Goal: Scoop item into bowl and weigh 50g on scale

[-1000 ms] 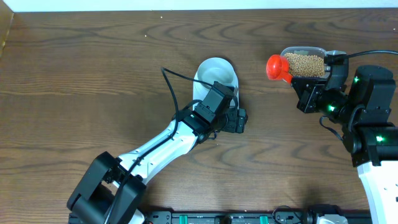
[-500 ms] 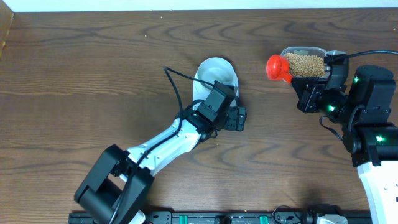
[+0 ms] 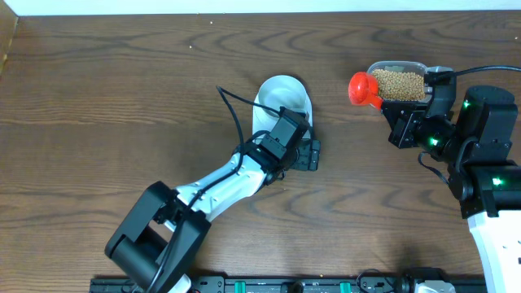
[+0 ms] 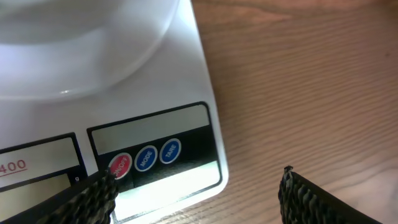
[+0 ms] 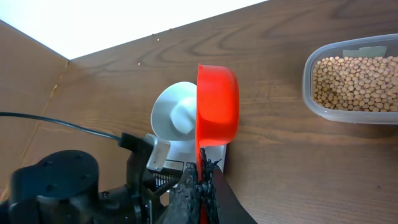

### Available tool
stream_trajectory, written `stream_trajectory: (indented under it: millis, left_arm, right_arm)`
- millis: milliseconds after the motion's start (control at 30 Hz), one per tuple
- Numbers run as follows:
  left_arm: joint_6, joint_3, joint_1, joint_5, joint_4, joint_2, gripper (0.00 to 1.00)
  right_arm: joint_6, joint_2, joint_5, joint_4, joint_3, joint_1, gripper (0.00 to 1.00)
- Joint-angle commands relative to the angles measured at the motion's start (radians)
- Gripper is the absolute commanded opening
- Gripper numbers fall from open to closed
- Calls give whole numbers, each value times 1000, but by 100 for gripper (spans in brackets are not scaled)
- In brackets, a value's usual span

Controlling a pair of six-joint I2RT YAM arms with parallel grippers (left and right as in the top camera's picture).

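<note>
The pale bowl (image 3: 283,95) stands on the white scale (image 4: 186,74) at mid-table; no beans show in the part of it I see. My left gripper (image 3: 307,155) hovers open just over the scale's front corner, its fingers (image 4: 196,199) straddling the lit display (image 4: 168,183), next to the red button (image 4: 120,165). My right gripper (image 5: 202,180) is shut on the handle of a red scoop (image 5: 217,106), held up on edge; the scoop also shows in the overhead view (image 3: 363,89). Tan beans (image 5: 357,81) fill a clear tub (image 3: 399,81) to the right.
The left arm (image 3: 220,183) reaches diagonally from the front edge to the scale, its cable looping beside the bowl. The right arm (image 3: 480,146) stands at the right edge. Two blue buttons (image 4: 158,154) sit beside the red one. Bare wood surrounds the scale.
The left arm's lower links have swung a little to the right while its gripper stays over the scale's front. The right arm and scoop have not moved.
</note>
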State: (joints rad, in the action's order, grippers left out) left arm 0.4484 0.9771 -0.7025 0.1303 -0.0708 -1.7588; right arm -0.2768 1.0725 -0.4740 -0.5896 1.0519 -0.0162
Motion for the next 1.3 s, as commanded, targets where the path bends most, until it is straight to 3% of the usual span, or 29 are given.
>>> stream_trajectory:
  millis: [0,1267]
  left_arm:
    - [-2,22,-1,-16,3,-19,84]
    - [-2,16,-2,-45,54,-52,84]
  right_arm:
    - [13,-6,1,-2,14,11,1]
    - [13,-7,1,-6,14,11,1]
